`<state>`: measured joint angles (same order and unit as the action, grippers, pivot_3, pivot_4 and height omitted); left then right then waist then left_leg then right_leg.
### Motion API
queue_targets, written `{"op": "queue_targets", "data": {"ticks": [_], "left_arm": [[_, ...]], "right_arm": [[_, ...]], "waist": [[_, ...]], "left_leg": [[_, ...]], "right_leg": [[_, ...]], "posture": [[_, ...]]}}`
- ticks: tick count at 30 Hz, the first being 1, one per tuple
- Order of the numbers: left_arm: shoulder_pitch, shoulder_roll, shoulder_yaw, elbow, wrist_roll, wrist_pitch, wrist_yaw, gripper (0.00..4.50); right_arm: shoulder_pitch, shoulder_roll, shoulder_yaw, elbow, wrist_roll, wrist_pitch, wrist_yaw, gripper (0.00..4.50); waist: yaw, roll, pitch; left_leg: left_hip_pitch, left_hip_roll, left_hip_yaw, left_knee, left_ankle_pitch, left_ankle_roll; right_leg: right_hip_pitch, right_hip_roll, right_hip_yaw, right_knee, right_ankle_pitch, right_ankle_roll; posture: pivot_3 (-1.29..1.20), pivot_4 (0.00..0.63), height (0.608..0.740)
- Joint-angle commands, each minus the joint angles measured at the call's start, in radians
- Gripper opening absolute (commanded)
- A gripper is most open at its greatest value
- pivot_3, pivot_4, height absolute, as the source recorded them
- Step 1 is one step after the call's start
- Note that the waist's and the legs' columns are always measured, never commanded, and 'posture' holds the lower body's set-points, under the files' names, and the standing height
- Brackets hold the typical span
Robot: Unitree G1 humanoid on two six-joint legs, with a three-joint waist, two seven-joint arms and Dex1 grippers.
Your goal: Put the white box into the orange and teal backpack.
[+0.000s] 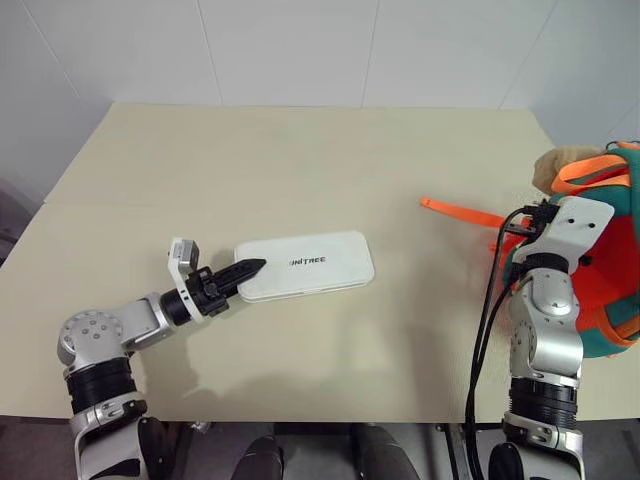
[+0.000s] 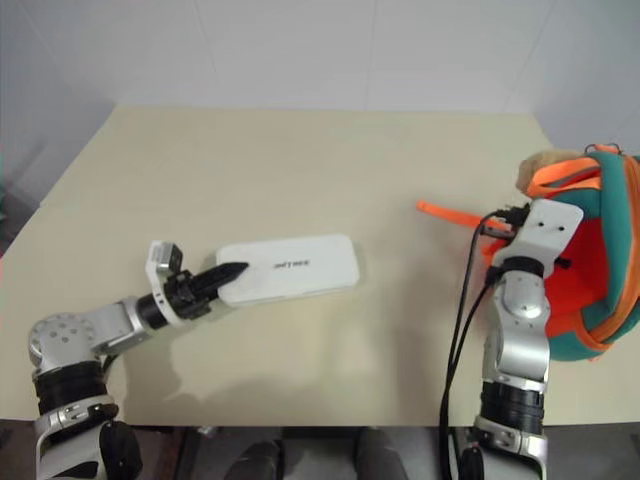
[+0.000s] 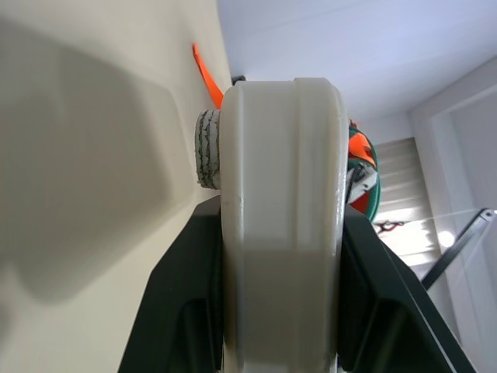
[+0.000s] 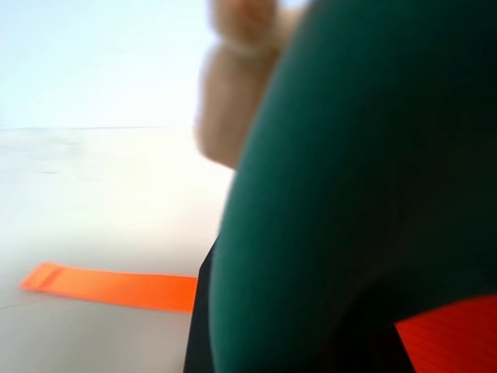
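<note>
From the head views the left end effector [image 1: 250, 267] grips the near end of the white box [image 1: 305, 265], whose long axis runs onward toward the orange and teal backpack [image 1: 605, 260], where the right end effector's state is hidden; the left wrist view shows the box clamped between its fingers [image 3: 365, 287], and the right wrist view shows teal fabric close ahead.

Both arms are silver-grey metal with ribbed black joint rings and white wrist housings. Tapered black fingers [image 1: 243, 269] tip the left arm; black cables [image 1: 484, 320] trail along the right arm.
</note>
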<state>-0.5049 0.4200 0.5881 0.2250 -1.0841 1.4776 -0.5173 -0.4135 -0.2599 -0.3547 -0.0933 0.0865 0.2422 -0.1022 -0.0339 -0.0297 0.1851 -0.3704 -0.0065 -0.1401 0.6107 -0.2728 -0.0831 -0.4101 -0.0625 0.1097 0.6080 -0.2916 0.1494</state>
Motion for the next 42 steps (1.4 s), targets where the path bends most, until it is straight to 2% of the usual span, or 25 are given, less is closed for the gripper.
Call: {"op": "queue_targets", "data": {"ticks": [1,10,17,24,35,42], "left_arm": [[-0.032,0.036,-0.001,0.020,-0.007,-0.040,-0.040,1.33],[-0.093,0.119,-0.064,0.129,0.052,-0.119,-0.119,1.33],[-0.125,0.149,-0.102,0.182,0.085,-0.155,-0.169,1.33],[-0.155,0.197,-0.139,0.243,0.134,-0.192,-0.227,1.33],[-0.211,0.258,-0.173,0.348,0.219,-0.258,-0.317,1.33],[-0.254,0.308,-0.199,0.427,0.277,-0.297,-0.388,1.33]], "right_arm": [[0.007,-0.026,0.023,-0.103,0.049,0.004,0.081,0.47],[0.036,-0.033,0.109,-0.233,0.164,0.116,0.243,0.47],[0.043,-0.060,0.156,-0.326,0.230,0.212,0.333,0.47],[0.035,-0.129,0.187,-0.443,0.330,0.332,0.427,0.47],[-0.057,-0.270,0.206,-0.554,0.480,0.442,0.568,0.47],[-0.109,-0.385,0.211,-0.625,0.657,0.489,0.735,0.47]], "waist": [[0.001,0.000,0.000],[-0.002,0.000,0.000],[0.000,0.000,0.000],[-0.001,0.000,0.000],[0.003,0.000,0.000],[0.004,0.000,0.000]], "left_leg": [[0.000,0.000,0.000,0.000,0.000,0.000],[0.000,0.000,0.000,-0.001,0.000,0.000],[-0.001,0.000,0.000,-0.002,0.000,0.000],[-0.001,0.001,0.000,-0.003,0.000,0.000],[-0.002,0.001,0.000,-0.005,0.000,0.000],[-0.004,0.001,0.000,-0.007,0.000,0.000]], "right_leg": [[0.000,0.000,0.000,0.000,0.000,0.000],[-0.001,0.000,0.000,-0.001,0.000,0.000],[-0.002,0.000,0.000,-0.001,0.000,0.000],[-0.002,0.000,0.000,-0.002,0.000,0.000],[-0.003,0.000,0.000,-0.004,0.000,0.000],[-0.005,0.000,-0.001,-0.004,0.000,0.000]], "posture": [[0.00,0.150,0.740],[0.00,0.150,0.740],[0.00,0.150,0.740],[0.00,0.150,0.740],[0.00,0.150,0.740],[0.00,0.150,0.740]]}}
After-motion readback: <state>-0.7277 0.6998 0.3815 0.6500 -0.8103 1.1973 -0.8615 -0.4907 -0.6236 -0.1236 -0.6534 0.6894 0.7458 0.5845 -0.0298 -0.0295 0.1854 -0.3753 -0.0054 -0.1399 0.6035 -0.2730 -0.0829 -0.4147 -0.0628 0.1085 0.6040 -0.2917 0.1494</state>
